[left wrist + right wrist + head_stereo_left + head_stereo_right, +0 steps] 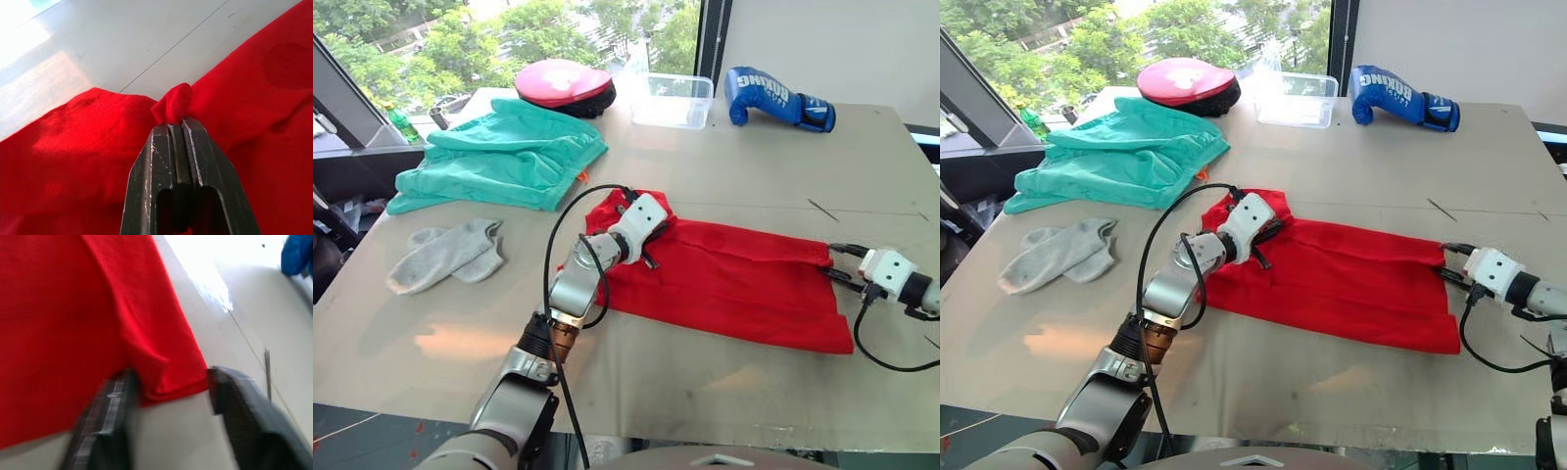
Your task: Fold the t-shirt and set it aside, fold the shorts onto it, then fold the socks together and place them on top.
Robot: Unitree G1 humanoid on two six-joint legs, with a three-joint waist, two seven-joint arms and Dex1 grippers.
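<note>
The t-shirt (724, 279) lay stretched across the near middle of the table (724, 176), a long red band folded lengthwise by the look of it, and I was on it at both ends. My left gripper (176, 128) had its fingers clamped tight on a small pucker of red cloth at the shirt's left end; my right gripper (168, 387) sat at the far right corner with its fingers spread, one on each side of the corner, letting go of it. So, as I judged it, the shirt's fold was only partway there: the crosswise fold was to come, and it hadn't been set aside. The shorts (504, 157) waited at the back left of the table, a loose teal heap, not folded and well apart from the shirt. The socks (450, 253) lay together near the left edge, overlapping and loosely strewn, not yet paired up for stacking. Everything after the shirt was left to do. Behind the shorts sat the red-pink round pad (564, 84), and just beside it a clear plastic tub (674, 100) with no lid; I could make out nothing inside it. A blue boxing glove (773, 98) rested on the table further right.
</note>
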